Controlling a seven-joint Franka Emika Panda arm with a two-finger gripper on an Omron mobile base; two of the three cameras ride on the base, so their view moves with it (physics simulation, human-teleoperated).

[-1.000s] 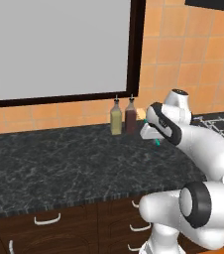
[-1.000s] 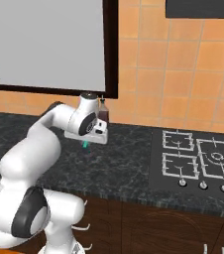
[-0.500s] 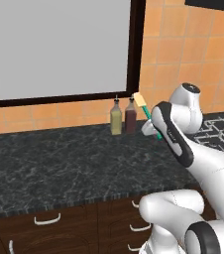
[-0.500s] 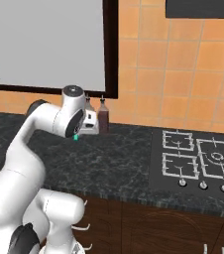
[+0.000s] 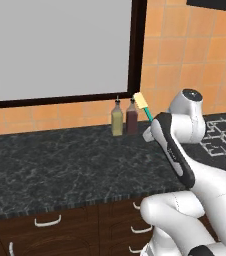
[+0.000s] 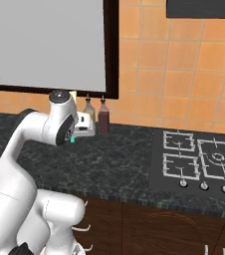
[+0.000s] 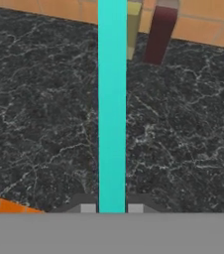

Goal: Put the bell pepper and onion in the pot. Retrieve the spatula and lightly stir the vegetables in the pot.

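Spatula with slim teal-green handle and flat cream-yellow blade (image 5: pixel 144 107) is held aloft in the left base view, blade uppermost beside the yellow oil bottle (image 5: pixel 117 120) and dark red bottle (image 5: pixel 132 118) at the far wall. Right base view: gripper (image 6: pixel 72 140) above the black marbled counter (image 6: pixel 114 159), stove (image 6: pixel 199 162) well right. Hand view: fingers (image 7: pixel 87 208) closed against the handle. Judged step: retrieval; next, carrying it rightward toward the stove.

No text, label, brand, number or sign can be read in any of the views. The two bottles (image 5: pixel 125 117) in the middle of the left base view carry no readable label, and the stove knobs (image 6: pixel 204 186) at the lower right of the right base view show no markings.
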